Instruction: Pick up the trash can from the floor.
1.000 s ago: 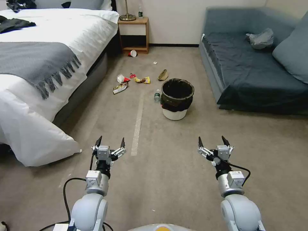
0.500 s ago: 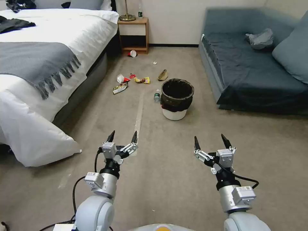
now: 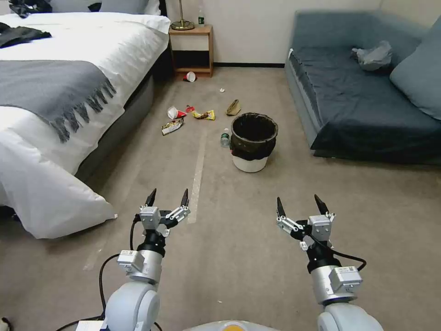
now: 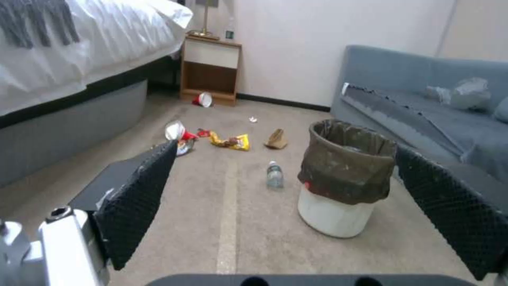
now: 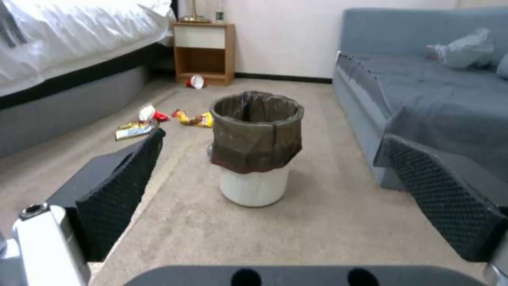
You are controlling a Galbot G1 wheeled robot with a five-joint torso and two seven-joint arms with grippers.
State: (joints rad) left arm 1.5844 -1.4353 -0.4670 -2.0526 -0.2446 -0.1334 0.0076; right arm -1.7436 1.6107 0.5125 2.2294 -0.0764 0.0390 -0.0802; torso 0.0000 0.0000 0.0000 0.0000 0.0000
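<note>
Carpeted bedroom floor [image 3: 239, 230], beige-grey, one pale stripe [image 3: 197, 179] running lengthwise.

Furniture: one bed [image 3: 69, 92] with white linen and one grey fringed throw [image 3: 50, 92] along the floor's left edge; one blue-grey sofa [image 3: 367, 96] along the right edge; one wooden nightstand [image 3: 191, 50] against the far wall.

Trash can [image 3: 253, 141]: one, upright on the floor, white base, black liner folded over the upper half. It stands just right of the stripe, near the sofa's front corner, well apart from both grippers.

Loose litter on the floor beyond and left of the can: one clear bottle [image 3: 224, 138] lying just beside the can; one brown wrapper [image 3: 233, 107]; one yellow wrapper [image 3: 205, 115]; two red-and-white cups [image 3: 175, 112] [image 3: 190, 76]; one crumpled packet [image 3: 172, 126].

Left gripper [image 3: 167, 197]: fingers apart, empty, held above the floor beside the stripe.

Right gripper [image 3: 298, 204]: fingers apart, empty, held above bare carpet, level with the left.
</note>
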